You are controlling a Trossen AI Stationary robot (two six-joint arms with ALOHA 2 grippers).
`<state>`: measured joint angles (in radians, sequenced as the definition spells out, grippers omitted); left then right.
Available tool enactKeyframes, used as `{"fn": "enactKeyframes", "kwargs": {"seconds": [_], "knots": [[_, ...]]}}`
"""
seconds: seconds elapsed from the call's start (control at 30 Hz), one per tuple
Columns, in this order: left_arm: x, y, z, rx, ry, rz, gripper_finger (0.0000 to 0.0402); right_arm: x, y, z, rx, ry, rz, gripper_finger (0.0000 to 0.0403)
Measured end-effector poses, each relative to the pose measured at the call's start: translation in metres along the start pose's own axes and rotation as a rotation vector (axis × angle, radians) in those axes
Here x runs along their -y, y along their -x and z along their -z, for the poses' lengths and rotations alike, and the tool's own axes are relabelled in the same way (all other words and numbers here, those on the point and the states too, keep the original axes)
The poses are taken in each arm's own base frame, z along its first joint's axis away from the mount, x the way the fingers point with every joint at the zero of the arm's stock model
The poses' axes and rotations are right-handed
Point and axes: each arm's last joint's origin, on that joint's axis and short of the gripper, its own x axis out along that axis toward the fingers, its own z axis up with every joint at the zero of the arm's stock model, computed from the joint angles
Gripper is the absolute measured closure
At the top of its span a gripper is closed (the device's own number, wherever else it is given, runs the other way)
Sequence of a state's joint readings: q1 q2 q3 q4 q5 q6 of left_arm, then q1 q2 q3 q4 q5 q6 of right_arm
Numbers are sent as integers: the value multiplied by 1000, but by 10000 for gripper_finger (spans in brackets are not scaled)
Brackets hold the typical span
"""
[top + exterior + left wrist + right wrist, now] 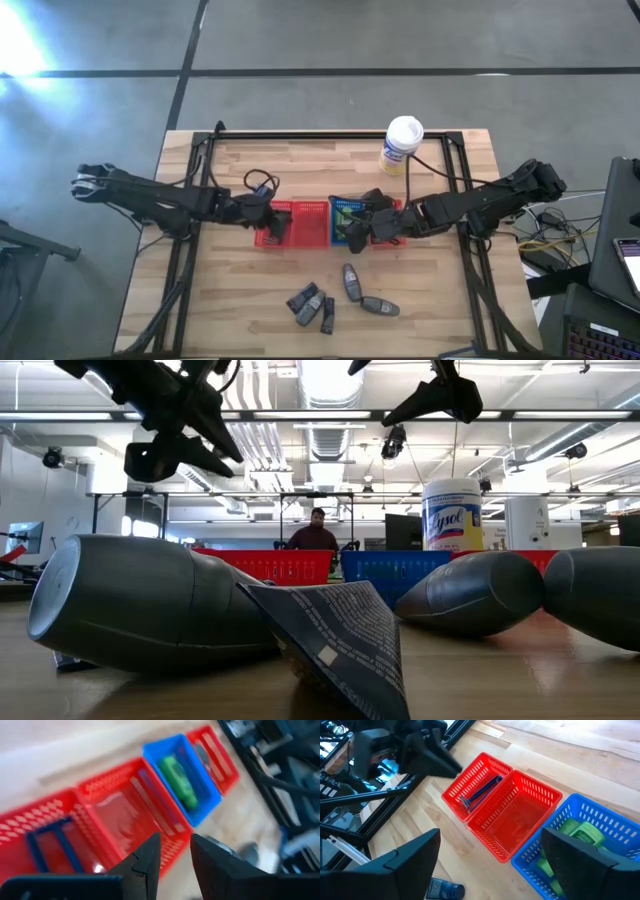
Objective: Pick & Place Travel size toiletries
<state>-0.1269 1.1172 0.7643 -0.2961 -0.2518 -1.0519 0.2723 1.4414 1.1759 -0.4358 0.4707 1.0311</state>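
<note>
Several dark grey oval tubes (350, 282) and black stick-like pieces (327, 315) lie flat on the wooden table near its near edge; they loom large in the low view (150, 605). Green little bottles (580, 834) lie in the blue basket (347, 218). My left gripper (276, 224) hovers above the red baskets (120, 820), fingers a narrow gap apart (175, 851) and holding nothing. My right gripper (358, 232) hangs above the blue basket, wide open (490, 865) and empty. Both are high above the table in the low view.
A row of mesh baskets sits mid-table: two red ones (312, 222) on the left, the blue one, another red one (392, 212). The leftmost red basket holds a blue object (482, 792). A white tub with a yellow label (401, 145) stands at the far edge. A person (316, 532) stands beyond the table.
</note>
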Motion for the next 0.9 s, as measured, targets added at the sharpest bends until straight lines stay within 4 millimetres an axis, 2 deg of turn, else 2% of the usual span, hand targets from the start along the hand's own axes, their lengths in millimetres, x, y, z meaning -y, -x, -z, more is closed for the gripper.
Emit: {"fn": "enactKeyframes", "kwargs": {"seconds": [0.13, 0.33, 0.7, 0.9], "knots": [[6, 1, 7, -80, -36, 68, 291, 0, 0, -1, 2, -9, 1, 46], [16, 8, 28, -119, -66, 98, 287, 0, 0, -1, 2, -16, -1, 42], [26, 18, 51, -185, -93, 146, 222, 0, 0, -1, 4, -20, -2, 73], [27, 20, 55, -195, -115, 156, 220, -1, 0, 0, -35, -79, -24, 90]]}}
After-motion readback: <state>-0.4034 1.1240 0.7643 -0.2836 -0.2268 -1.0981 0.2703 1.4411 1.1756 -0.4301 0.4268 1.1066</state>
